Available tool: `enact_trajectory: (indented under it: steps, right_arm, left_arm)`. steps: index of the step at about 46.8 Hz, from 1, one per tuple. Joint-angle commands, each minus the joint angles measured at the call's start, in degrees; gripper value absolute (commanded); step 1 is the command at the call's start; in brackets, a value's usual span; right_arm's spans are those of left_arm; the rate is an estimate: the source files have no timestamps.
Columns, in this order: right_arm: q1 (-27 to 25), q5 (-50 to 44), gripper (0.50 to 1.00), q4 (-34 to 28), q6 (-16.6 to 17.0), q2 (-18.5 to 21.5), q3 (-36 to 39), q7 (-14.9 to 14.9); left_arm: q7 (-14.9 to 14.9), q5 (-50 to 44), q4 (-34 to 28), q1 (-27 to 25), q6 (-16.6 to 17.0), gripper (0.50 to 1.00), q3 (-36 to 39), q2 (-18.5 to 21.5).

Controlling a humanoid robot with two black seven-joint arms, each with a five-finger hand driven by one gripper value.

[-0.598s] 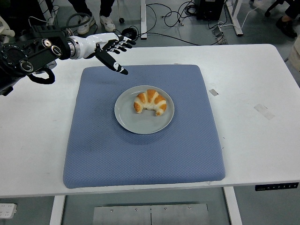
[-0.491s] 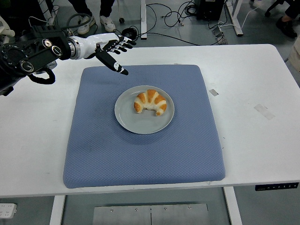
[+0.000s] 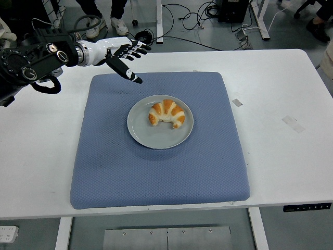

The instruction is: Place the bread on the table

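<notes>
A golden croissant (image 3: 166,113) lies on a grey round plate (image 3: 151,135) in the middle of the blue mat (image 3: 156,172). My left hand (image 3: 127,58) hovers over the mat's far left corner, up and to the left of the plate. Its fingers are spread and hold nothing, with the thumb pointing down toward the mat. The right arm does not show.
The white table (image 3: 291,94) extends around the mat on all sides. Two small pieces of tape (image 3: 237,102) lie on the table right of the mat. Cables and a person's shoes (image 3: 118,25) are on the floor beyond the far edge.
</notes>
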Motion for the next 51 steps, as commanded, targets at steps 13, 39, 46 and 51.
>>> enact_trajectory:
  steps: [13,39,46,51]
  right_arm:
    - [0.00,0.00,1.000,0.00,-0.01,0.00,0.00,0.02]
    - [0.00,0.00,1.000,0.00,-0.01,0.00,0.00,0.02]
    - [0.00,0.00,1.000,0.00,-0.01,0.00,0.00,0.02]
    - [0.00,0.00,1.000,0.00,-0.01,0.00,0.00,-0.06]
  left_arm:
    - [-0.01,0.00,0.00,0.28,-0.11,0.969,-0.84,0.16]
    - [-0.01,0.00,0.08,0.90,-0.11,0.969,-0.84,0.42]
    - [-0.01,0.00,0.08,0.99,-0.03,0.969,-0.84,0.42]
    - [-0.01,0.00,0.08,0.98,-0.03,0.969,-0.84,0.51]
